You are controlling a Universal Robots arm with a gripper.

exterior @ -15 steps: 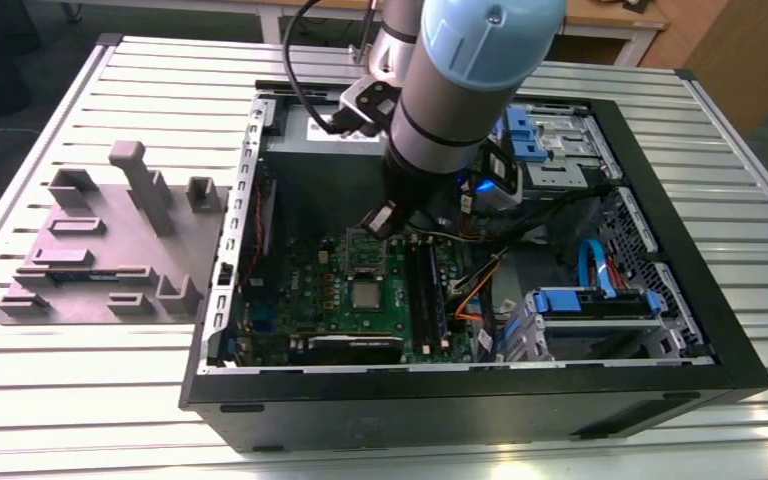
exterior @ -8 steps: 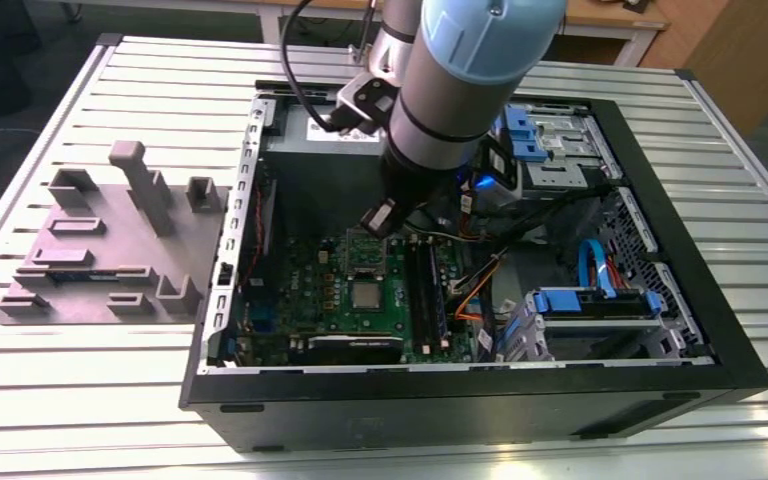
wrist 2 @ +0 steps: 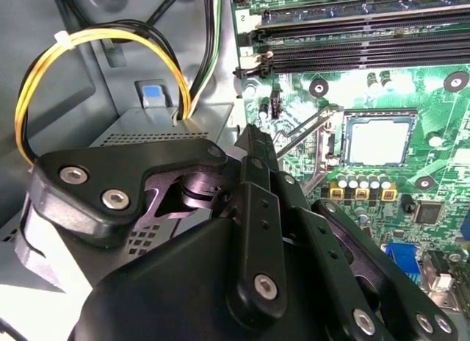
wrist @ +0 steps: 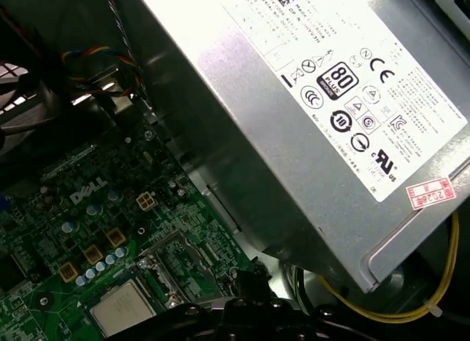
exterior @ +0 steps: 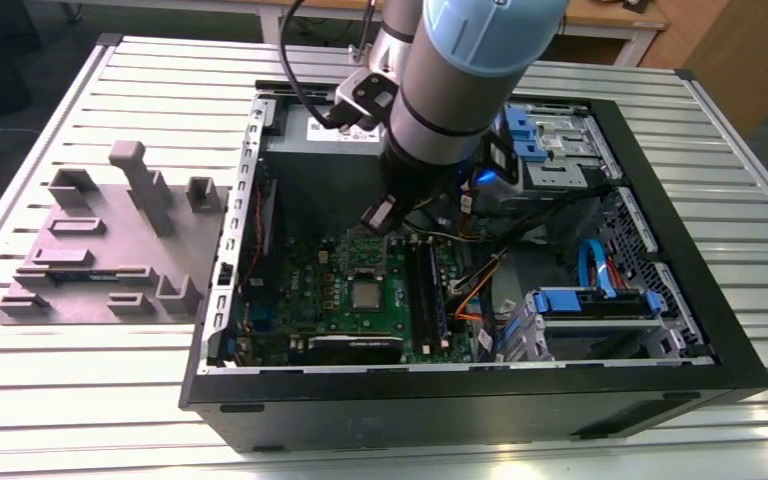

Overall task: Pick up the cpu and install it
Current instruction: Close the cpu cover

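Your gripper (wrist 2: 253,139) looks closed, holding nothing. The cpu (wrist 2: 379,142) sits in its socket on the motherboard (wrist 2: 433,98), just beyond the fingertips. Power supply (wrist: 323,113) and yellow cable (wrist 2: 95,43) crowd beside the jaws.

Printed label (wrist: 352,69) and certification marks — on the grey power supply (wrist: 242,113).

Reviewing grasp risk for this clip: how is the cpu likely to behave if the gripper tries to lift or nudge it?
The cpu looks like a thin, flat, rigid square, so probably stiff and light. Its smooth metal top could be slippery. It lies flat in the socket on the motherboard, framed closely, so a sideways push probably won't move it, and rough handling might damage it.
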